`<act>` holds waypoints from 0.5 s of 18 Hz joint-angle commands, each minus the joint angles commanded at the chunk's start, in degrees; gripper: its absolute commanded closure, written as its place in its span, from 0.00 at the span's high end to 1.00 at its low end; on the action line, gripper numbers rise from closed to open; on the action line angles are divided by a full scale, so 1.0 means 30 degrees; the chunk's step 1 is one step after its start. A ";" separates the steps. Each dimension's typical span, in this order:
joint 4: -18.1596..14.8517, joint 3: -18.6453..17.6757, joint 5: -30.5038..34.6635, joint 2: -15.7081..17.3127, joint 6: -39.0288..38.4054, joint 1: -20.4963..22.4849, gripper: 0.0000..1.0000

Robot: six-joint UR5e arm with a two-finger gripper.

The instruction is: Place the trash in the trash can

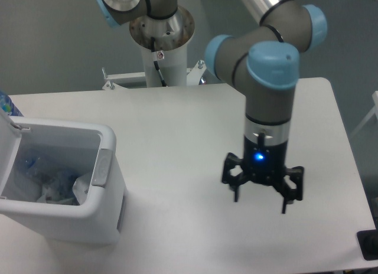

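Note:
The white trash can stands at the table's left front with its lid swung open to the left. Inside it lies the trash: a crushed clear bottle with a blue cap and a crumpled whitish wrapper. My gripper hangs over the right half of the table, well away from the can. Its fingers are spread open and hold nothing. A blue light glows on its wrist.
A darker blue bottle peeks in at the left edge behind the can's lid. The arm's white pedestal rises behind the table's far edge. A black object sits at the table's front right corner.

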 joint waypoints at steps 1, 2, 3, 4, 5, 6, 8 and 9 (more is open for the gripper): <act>-0.0323 -0.0028 0.0089 0.0000 0.0353 0.0116 1.00; -0.0732 0.0000 0.0118 0.0000 0.0676 0.0146 1.00; -0.1346 0.0204 0.0119 0.0000 0.1056 0.0205 1.00; -0.2193 0.0554 0.0148 0.0000 0.1437 0.0234 1.00; -0.3187 0.0934 0.0264 -0.0029 0.1818 0.0322 1.00; -0.3952 0.1315 0.0439 -0.0088 0.2257 0.0323 1.00; -0.4398 0.1495 0.0965 -0.0234 0.2554 0.0294 1.00; -0.4399 0.1379 0.1316 -0.0264 0.2554 0.0206 1.00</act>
